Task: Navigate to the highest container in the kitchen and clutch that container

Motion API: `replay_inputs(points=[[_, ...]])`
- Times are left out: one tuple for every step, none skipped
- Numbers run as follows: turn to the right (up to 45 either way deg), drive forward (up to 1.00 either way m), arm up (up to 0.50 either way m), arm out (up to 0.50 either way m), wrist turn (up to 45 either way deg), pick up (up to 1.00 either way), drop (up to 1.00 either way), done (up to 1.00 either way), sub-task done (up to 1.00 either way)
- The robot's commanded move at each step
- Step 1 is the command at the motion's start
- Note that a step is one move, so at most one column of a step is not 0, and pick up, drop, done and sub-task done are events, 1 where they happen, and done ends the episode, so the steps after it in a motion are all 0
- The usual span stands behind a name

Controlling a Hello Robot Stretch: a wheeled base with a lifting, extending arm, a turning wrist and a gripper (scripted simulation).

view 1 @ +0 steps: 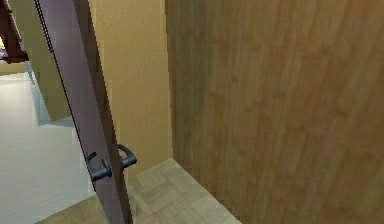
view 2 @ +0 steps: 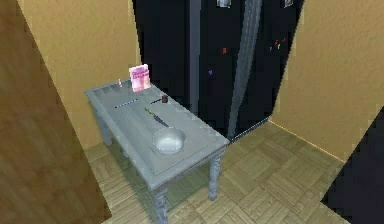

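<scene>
Wood-panel wall [view 1: 280, 100] takes the fwd view's right, close ahead; judged: a turn is req'd before any progress. Tall black fridge-type unit [view 2: 170, 50] stands far in the arm side view, backed against the tan wall. Door [view 1: 85, 90] is ajar at left, edge-on, lever handle [view 1: 108, 165] facing, leaving a gap to a pale-floored room beyond. Grey table [view 2: 195, 135] sits just left of the unit, far end to the wall. On it: grey bowl [view 2: 168, 143] upright toward the near end; pink box [view 2: 139, 77] upright at the far end; thin dark utensil [view 2: 158, 118] between. Bowl is a container but sits low, so prob. not the target. Position of the highest container: cannot tell. Pincer state: cannot tell.
</scene>
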Motion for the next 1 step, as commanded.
replay_inputs(points=[[0.0,0.0,0.26,0.0,0.0,0.0,0.0,0.0,0.0]])
